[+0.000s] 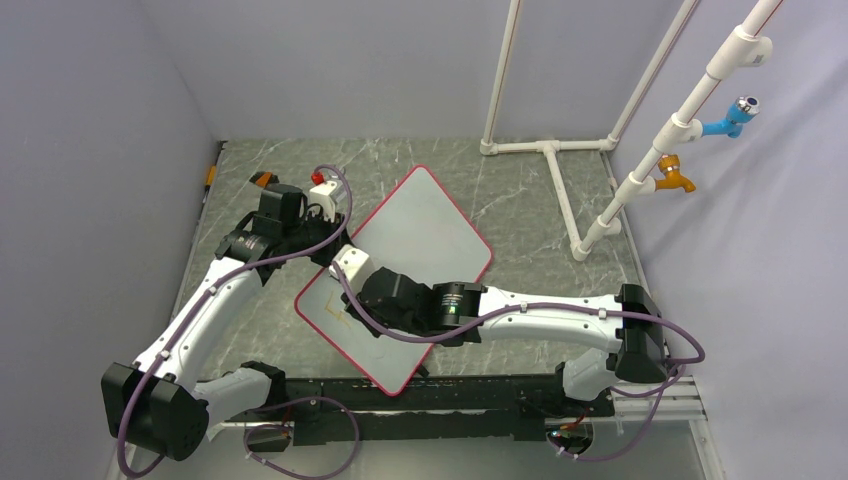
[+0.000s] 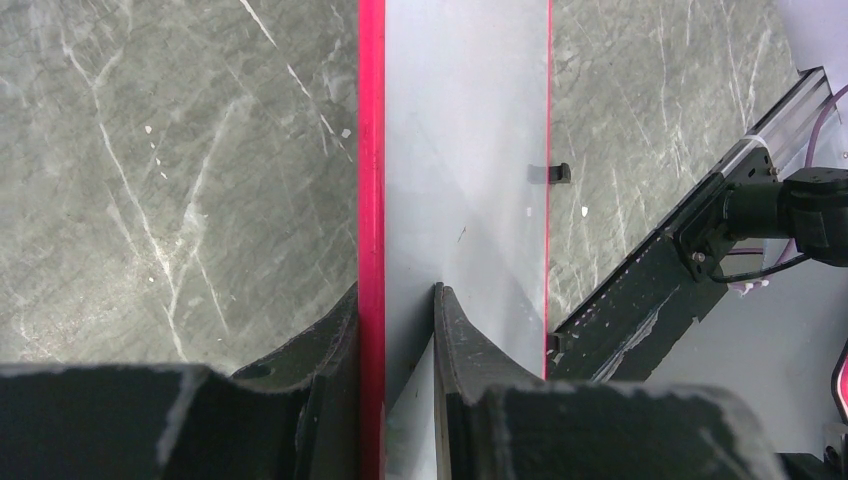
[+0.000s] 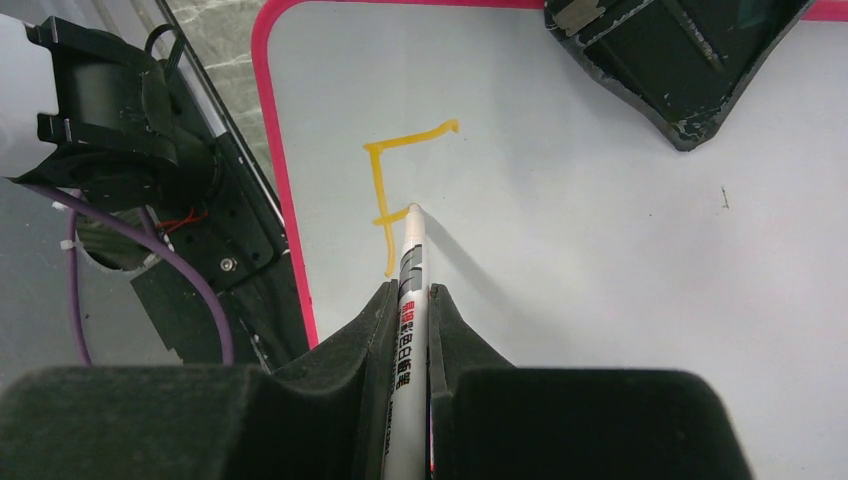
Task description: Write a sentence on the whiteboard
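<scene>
— Where's the whiteboard on your feed?

— It is held up above the grey marbled table, turned like a diamond, just ahead of the two arm bases, with one corner towards them. It has a white face and a thin red rim.

— And the sentence?

— From the right wrist I see just one yellow-orange letter, an F, close to the rim on the board's near-left side. The white marker has its tip touching the end of the F's middle bar.

— Who has the marker?

— My right gripper. Its jaws are nearly closed and pinch the barrel between them, so the pen points away from the camera onto the board.

— And the left one?

— My left gripper is clamped on the board's edge. One finger is outside the red rim, the other is on the white face, and there is only a narrow gap between them. A small black clip sits on the opposite rim.

— Anything further out?

— A white pipe frame stands at the far right of the table. A blue tap and an orange tap hang on the slanted pipe, well apart from the board.
</scene>
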